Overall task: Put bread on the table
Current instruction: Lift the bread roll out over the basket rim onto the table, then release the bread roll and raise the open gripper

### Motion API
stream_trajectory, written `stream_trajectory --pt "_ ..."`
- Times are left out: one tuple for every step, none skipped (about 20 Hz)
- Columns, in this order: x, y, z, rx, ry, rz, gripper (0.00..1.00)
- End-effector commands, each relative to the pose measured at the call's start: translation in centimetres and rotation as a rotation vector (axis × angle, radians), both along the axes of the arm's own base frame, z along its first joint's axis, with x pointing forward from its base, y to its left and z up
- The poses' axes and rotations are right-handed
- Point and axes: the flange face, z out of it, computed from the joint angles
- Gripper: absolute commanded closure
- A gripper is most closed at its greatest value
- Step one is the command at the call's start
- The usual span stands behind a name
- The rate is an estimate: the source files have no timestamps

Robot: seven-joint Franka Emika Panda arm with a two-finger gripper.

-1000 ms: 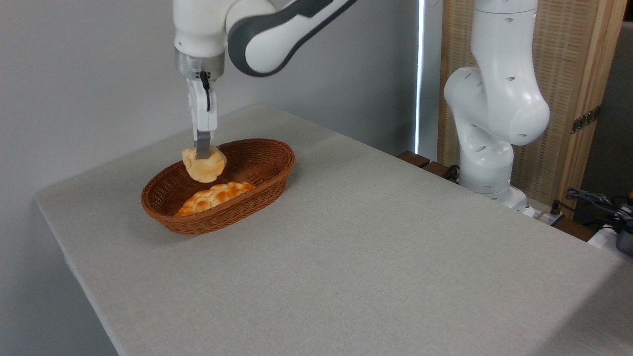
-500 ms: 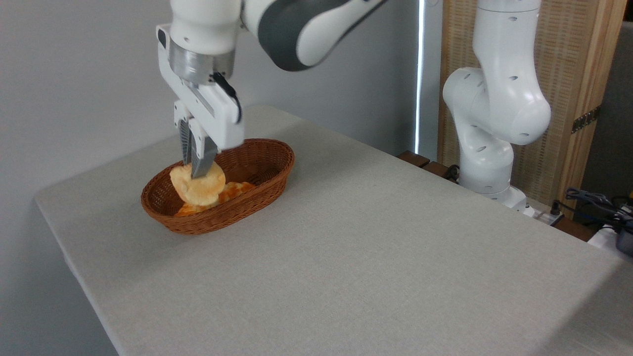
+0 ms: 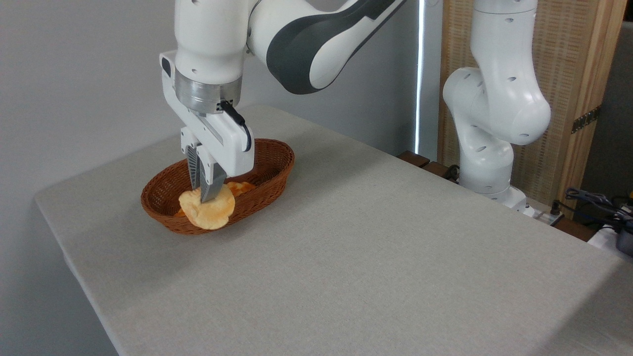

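Note:
The bread (image 3: 207,209), a small round pale-tan bun, hangs on edge with its smooth flat side toward the camera. My gripper (image 3: 204,196) is shut on its upper rim and holds it in the air in front of the near wall of the brown wicker basket (image 3: 272,163). The table (image 3: 356,257), covered in light grey-beige cloth, spreads wide below and to the right. The bun's top side faces away and is hidden.
A longer orange-brown bumpy loaf (image 3: 241,187) lies inside the basket, mostly hidden behind the bun and gripper. The arm's white base (image 3: 487,148) stands at the table's far right edge. Cables (image 3: 598,202) lie beyond the right edge.
The gripper has carried the bun forward and slightly up, from over the basket's inside to over its near rim. The wrist turned earlier and now keeps that angle.

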Motion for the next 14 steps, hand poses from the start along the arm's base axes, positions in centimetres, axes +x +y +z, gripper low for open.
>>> stream_trajectory --pt "-0.9 1.3 0.3 0.103 0.031 -0.061 0.29" --pt "-0.8 1.9 0.3 0.115 0.032 -0.056 0.29" --pt "-0.8 2.0 0.3 0.115 0.031 -0.054 0.22" --pt "-0.8 2.0 0.3 0.115 0.031 -0.054 0.13" --pt "-0.8 2.1 0.3 0.116 0.031 -0.053 0.07" --pt "-0.8 2.2 0.4 0.116 0.029 -0.053 0.06" --pt "-0.7 2.9 0.5 0.115 0.028 -0.040 0.04" --pt "-0.6 3.6 0.6 0.115 0.024 -0.034 0.03" --pt "-0.6 3.7 0.8 0.115 0.020 -0.038 0.02" --pt "-0.6 3.8 0.9 0.115 0.018 -0.036 0.00" --pt "-0.6 3.9 1.0 0.114 0.017 -0.033 0.00" --pt "-0.6 4.3 1.2 0.113 0.015 -0.026 0.00" --pt "-0.6 4.7 1.5 0.113 0.016 -0.022 0.00" --pt "-0.8 4.8 2.1 0.114 0.023 -0.026 0.00"
